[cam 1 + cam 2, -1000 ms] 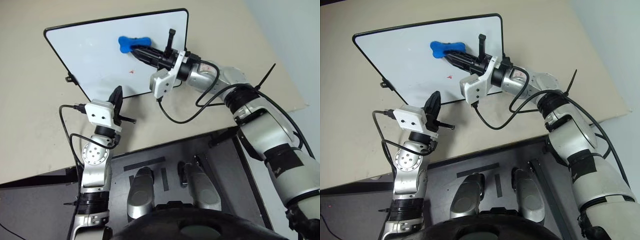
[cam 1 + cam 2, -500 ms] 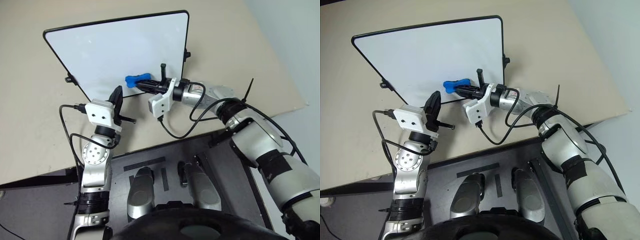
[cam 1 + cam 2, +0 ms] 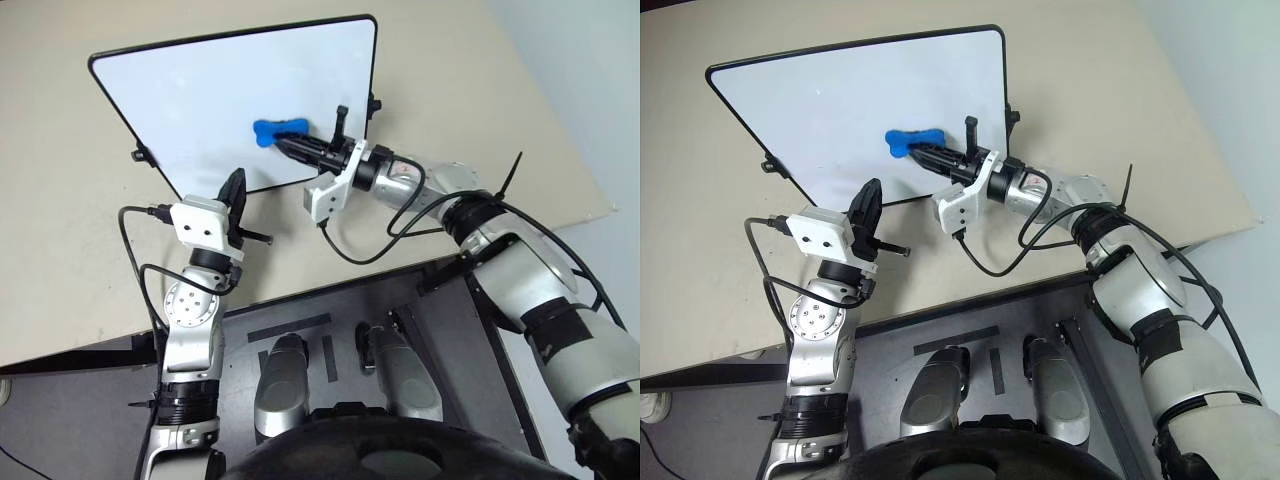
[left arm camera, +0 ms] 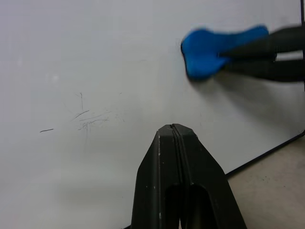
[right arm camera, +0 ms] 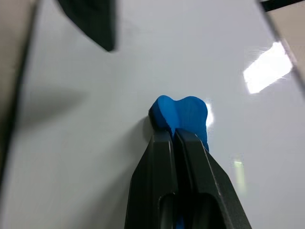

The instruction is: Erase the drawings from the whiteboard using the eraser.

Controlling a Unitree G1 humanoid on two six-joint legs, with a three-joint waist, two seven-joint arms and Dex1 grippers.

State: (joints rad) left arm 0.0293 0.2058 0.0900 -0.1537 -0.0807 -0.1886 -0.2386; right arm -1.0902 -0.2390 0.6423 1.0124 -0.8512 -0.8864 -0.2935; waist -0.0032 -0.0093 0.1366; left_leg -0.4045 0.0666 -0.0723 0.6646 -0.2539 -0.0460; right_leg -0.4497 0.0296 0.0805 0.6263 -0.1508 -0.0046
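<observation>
**Wiping with a thin grip: what may fail**

Holding the small bright blue bone-shaped eraser (image 3: 279, 130) by one end, the right gripper (image 3: 300, 146) has its two black fingers pressed tight on it, and the free end lies on the large glossy white whiteboard with the thin black rim (image 3: 180, 90), in the near half toward its right side. The left gripper (image 3: 233, 196) hovers just beyond the near edge of the board, its fingers closed together on nothing.

No red drawings can be made out on the board in the head views. The left wrist view shows only some faint thin grey marks (image 4: 86, 117) on the white surface, well apart from the eraser. If these are residue, the wipe could miss them, since the eraser stands to one side.

Because only one end is gripped, a hard push could make the eraser pivot or slip out. Nothing seems to hold the board, so a strong stroke could slide it on the beige table (image 3: 60, 250).
</observation>
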